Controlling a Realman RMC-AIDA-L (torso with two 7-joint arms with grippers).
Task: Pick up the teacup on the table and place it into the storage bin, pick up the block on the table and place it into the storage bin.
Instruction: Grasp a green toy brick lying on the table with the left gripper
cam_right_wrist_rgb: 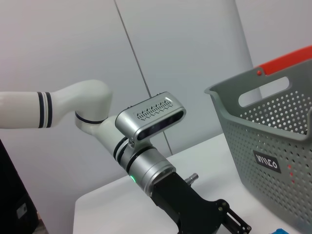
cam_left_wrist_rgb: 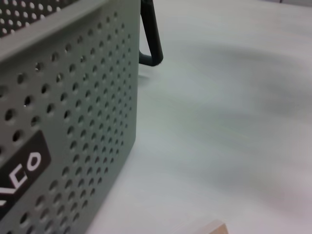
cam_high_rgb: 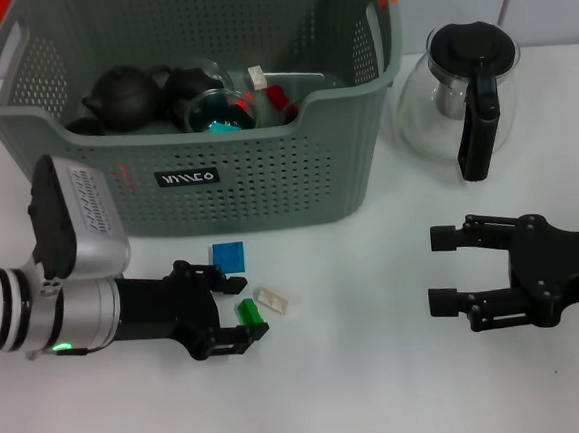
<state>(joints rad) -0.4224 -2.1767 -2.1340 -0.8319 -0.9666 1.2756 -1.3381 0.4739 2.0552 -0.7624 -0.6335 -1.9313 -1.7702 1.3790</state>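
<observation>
Status of the two placements is being judged from the head view.

Storage bin [cam_high_rgb: 266,168]: it is being seen in the upper left and centre of the frame, standing on the white table [cam_high_rgb: 383,390]. Inside it, dark teapots [cam_high_rgb: 125,97], a glass vessel and some red and teal pieces are being seen. Whether a teacup is among them cannot be told. No teacup is being seen on the table, so the teacup step is being judged as probably done.

Blocks: three small pieces are being seen on the table just in front of the bin, lower centre-left of the frame. These are a blue block [cam_high_rgb: 227,256], a green block [cam_high_rgb: 247,311] and a pale clear block [cam_high_rgb: 273,299]. The block step is therefore being judged as not yet done.

Left gripper [cam_high_rgb: 231,306]: it is being held low at the lower left of the frame, fingers apart. The green block is lying at the tip of the lower finger, between the two fingers or just beside them; contact cannot be confirmed. Nothing is being clamped. A grasp of the green block is being judged as the step in hand.

Right gripper [cam_high_rgb: 442,270]: it is being held at the lower right of the frame, fingers apart and empty, well apart from the blocks, below the glass coffee pot [cam_high_rgb: 460,93]. It is being treated as idle.

Remaining, as judged: closing on a block, lifting it over the bin rim, releasing it inside.
</observation>
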